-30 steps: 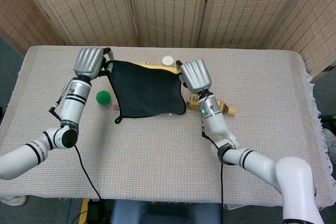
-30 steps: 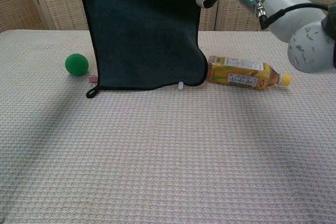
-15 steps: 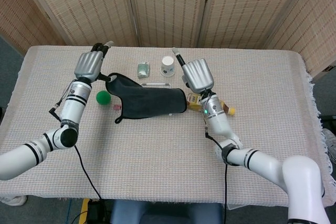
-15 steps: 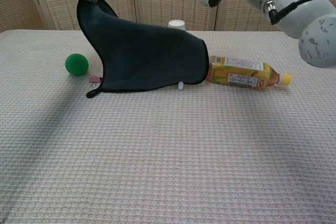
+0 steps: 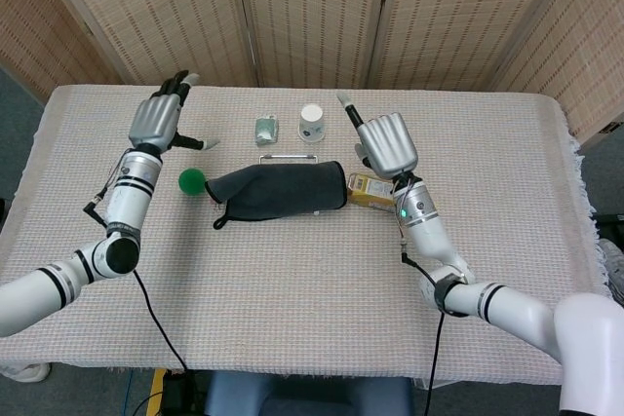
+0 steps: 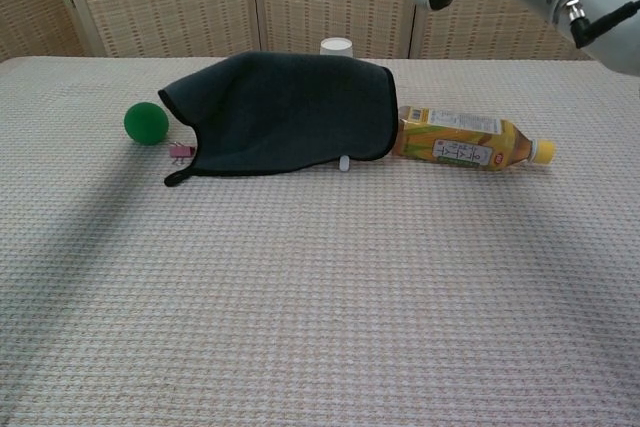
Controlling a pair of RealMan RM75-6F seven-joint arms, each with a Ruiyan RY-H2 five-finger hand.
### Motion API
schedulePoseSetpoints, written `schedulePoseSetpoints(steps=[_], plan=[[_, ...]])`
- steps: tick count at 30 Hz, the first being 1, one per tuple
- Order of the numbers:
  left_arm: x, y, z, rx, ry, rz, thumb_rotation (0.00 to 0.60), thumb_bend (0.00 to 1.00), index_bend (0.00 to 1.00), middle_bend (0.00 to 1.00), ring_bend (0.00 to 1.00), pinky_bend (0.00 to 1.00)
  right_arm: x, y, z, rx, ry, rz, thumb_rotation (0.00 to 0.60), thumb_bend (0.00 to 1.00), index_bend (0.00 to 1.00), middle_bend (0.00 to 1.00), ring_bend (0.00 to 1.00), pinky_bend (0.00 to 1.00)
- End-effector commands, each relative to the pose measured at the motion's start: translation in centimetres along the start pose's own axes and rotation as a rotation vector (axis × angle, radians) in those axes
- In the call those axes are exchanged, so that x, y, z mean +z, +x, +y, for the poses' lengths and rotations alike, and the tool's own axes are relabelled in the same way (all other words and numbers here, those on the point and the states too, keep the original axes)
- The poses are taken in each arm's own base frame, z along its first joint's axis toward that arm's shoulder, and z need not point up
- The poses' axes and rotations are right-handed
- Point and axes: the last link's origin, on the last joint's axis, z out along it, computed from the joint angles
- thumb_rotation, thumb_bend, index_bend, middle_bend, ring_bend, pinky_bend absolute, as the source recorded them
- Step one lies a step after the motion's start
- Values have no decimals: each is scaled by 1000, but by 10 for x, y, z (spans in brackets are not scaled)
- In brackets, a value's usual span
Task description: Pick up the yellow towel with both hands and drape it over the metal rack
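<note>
The towel (image 5: 281,192) is lying over the metal rack (image 5: 281,157) in the middle of the desk (image 5: 312,299), and from the head view only a thin bar of the rack is showing behind the cloth. The side of the towel that is facing up is looking dark, not yellow. In the chest view the cloth is making a raised hump, so I judge that it is hanging on the rack and the draping is mostly done.

The left robot hand (image 5: 158,122) is hovering above the desk, apart from the towel, with its fingers spread and holding nothing. The right robot hand (image 5: 387,143) is also up in the air beside the towel's right end, fingers apart and empty.

A green ball (image 5: 192,180) is sitting just beside the towel's left end, and a bottle (image 6: 465,140) is lying at its right edge. A white cup (image 5: 312,124) is standing behind the rack.

What is remaining, I think, is only moving the arms away
</note>
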Motion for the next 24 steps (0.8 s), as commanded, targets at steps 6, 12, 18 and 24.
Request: schedulePoseSetpoints(steps=[6,12,18,24], plan=[[-41,-2,-32,18,32,-1,600,28,66,4,0,199,-35,10,24,8,31,-34,600,339,9,838,942,1000],[-83,-4,-60,32,49,19,600,28,93,27,0,200,-71,22,46,41,29,-77,600,339,53,757,861,1000],[-129,-8,-90,36,84,36,600,48,114,42,0,201,-121,27,75,106,18,-215,600,348,130,580,606,775],[-179,-14,-114,96,114,63,600,48,127,53,0,201,-173,27,97,130,-7,-262,600,358,138,398,357,532]])
